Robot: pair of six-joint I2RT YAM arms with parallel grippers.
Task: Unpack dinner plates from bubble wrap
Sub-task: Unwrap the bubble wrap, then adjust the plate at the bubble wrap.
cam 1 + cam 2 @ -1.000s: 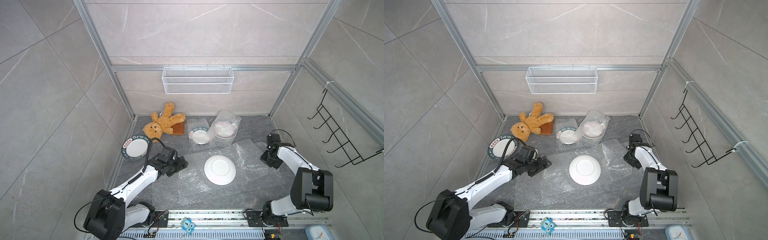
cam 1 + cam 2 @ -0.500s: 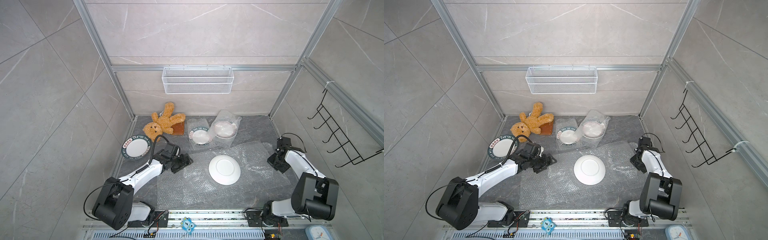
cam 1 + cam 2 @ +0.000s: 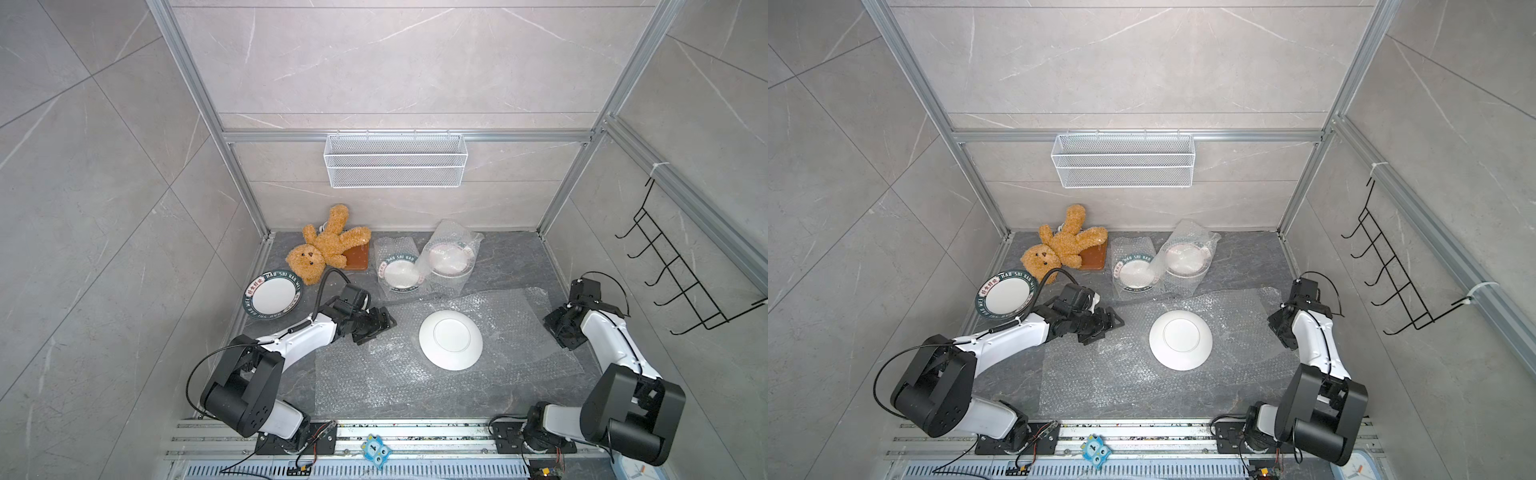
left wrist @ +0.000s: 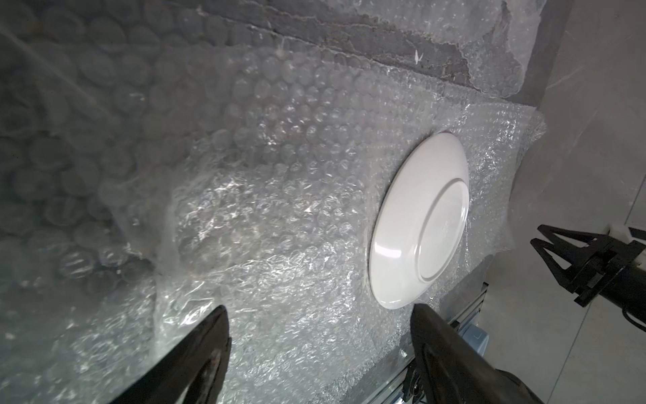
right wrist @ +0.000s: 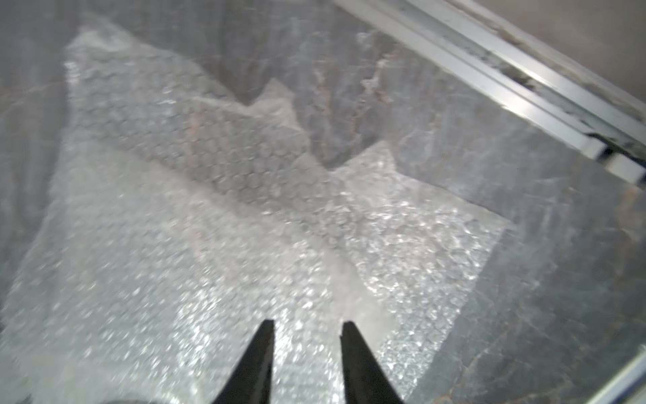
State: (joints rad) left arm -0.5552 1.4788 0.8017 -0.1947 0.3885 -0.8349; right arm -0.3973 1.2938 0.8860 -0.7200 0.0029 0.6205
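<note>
Plate (image 3: 451, 339) (face-down) on bubble wrap (image 3: 374, 376) | left pincer (image 4: 318, 307) near, spread | right pincer (image 5: 307, 322) farther, parted

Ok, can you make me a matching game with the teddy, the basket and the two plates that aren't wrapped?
Things: 1 teddy bear; 2 wire basket; 3 upside-down plate; 4 bare green-rimmed plate.
Places: A on the flat bubble wrap sheet; B hung on the back wall; C partly over a brown slab; D face up on the grey floor.
Pairs: 1-C, 2-B, 3-A, 4-D.
</note>
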